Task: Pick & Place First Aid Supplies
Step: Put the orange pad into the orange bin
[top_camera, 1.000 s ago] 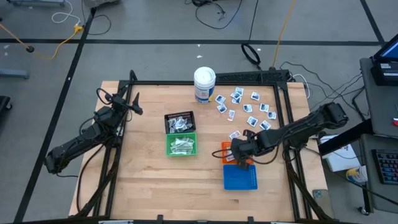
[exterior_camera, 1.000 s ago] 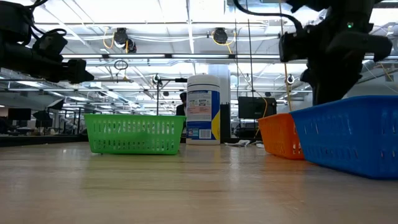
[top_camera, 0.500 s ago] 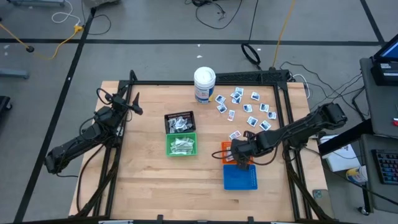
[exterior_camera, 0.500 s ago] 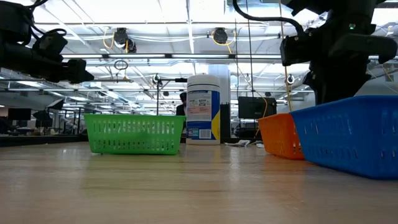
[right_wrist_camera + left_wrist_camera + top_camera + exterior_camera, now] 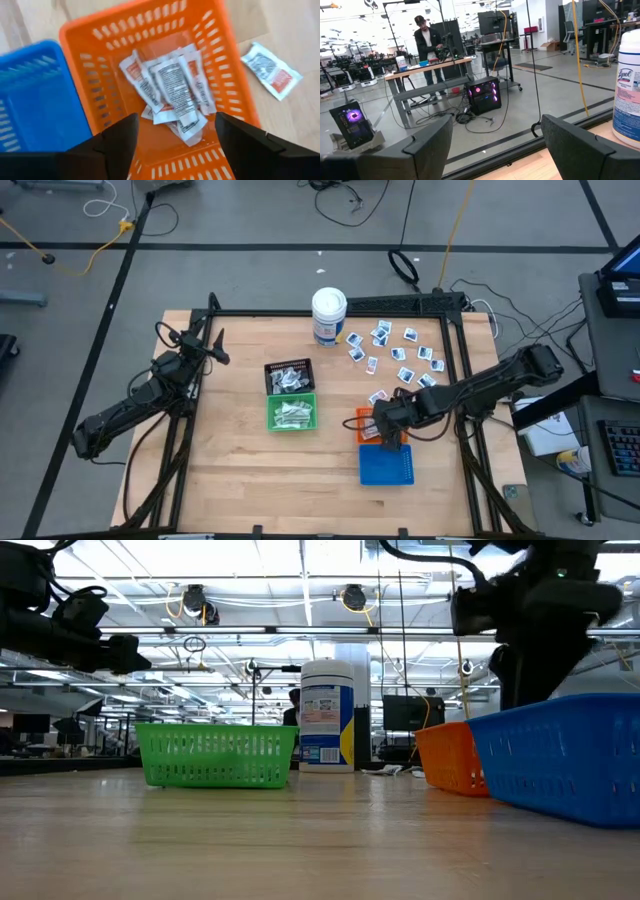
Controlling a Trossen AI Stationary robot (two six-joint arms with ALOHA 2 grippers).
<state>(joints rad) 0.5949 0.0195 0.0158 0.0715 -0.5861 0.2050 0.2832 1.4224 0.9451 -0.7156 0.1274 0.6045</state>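
Observation:
The first aid supplies are small flat packets. Many lie scattered on the table (image 5: pixel 395 352) at the far right, and one lies beside the orange basket (image 5: pixel 271 70). Several white packets with red and black print (image 5: pixel 172 90) lie flat on the floor of the orange basket (image 5: pixel 100 35). My right gripper (image 5: pixel 172 142) hangs open above this basket (image 5: pixel 363 420), pointing steeply down, with nothing between its fingers. My left gripper (image 5: pixel 497 145) waits open and level at the table's far left (image 5: pixel 215 350).
A blue basket (image 5: pixel 386 465) stands against the near side of the orange one. A black basket (image 5: pixel 288 376) and a green basket (image 5: pixel 292 412) hold packets at mid-table. A white canister (image 5: pixel 328 315) stands at the far edge. A person (image 5: pixel 427 45) works at a desk beyond the table.
My right gripper has stayed over the orange basket and its fingers have opened.

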